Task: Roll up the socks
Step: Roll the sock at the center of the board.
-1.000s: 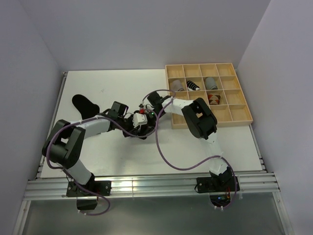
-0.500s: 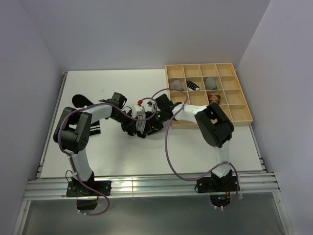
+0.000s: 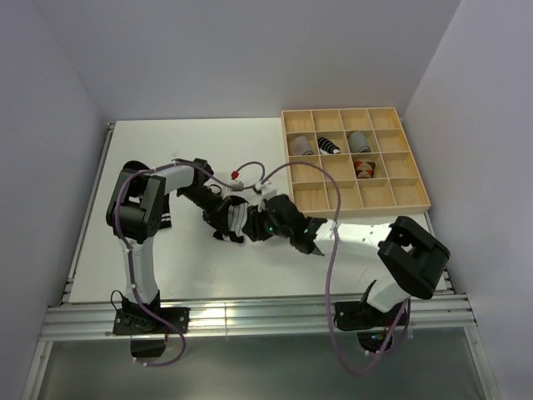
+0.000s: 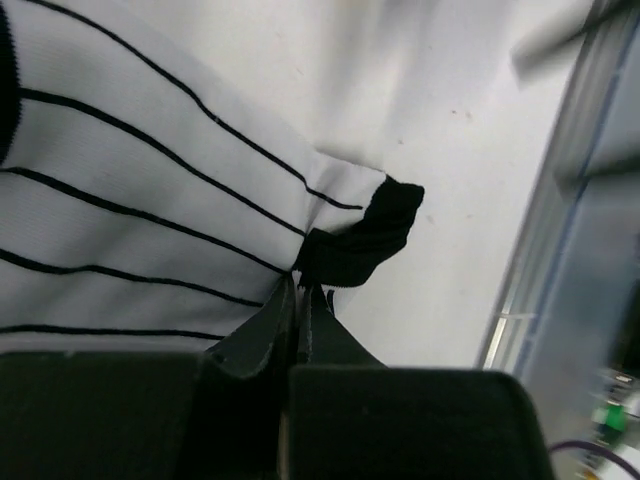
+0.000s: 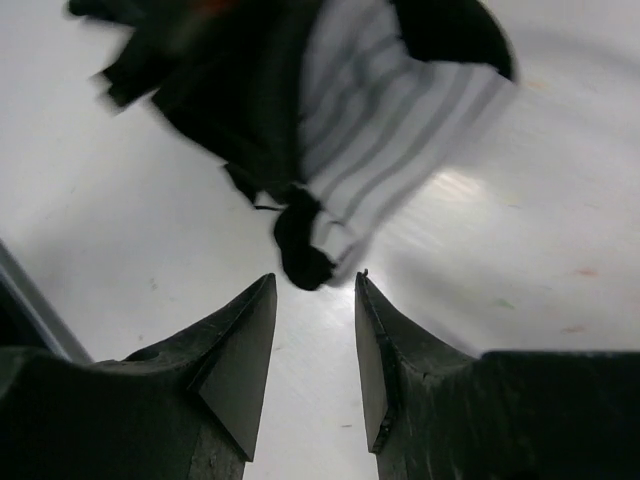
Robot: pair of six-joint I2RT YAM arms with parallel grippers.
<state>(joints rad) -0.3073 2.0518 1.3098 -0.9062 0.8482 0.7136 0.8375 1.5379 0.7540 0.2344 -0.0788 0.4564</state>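
Observation:
A white sock with thin black stripes [image 3: 237,218] lies bunched in the middle of the table. My left gripper [image 3: 226,223] is on it. In the left wrist view the left gripper [image 4: 300,290] is shut on the sock [image 4: 140,200] where the white cloth meets its black end [image 4: 365,235]. My right gripper [image 3: 260,225] sits just right of the sock, open and empty. In the right wrist view the right gripper [image 5: 315,285] has the sock [image 5: 390,150] and its black tip [image 5: 300,250] just beyond its fingertips, not between them.
A wooden compartment tray [image 3: 400,196] at the back right holds several rolled socks [image 3: 329,146]. A striped sock [image 3: 164,220] and a black sock [image 3: 133,171] lie partly hidden under the left arm. Cables loop over the table's middle [image 3: 250,171].
The right arm's elbow swung out to the right and its gripper rose a little, staying beside the sock. The left arm folded back, its gripper staying at the sock.

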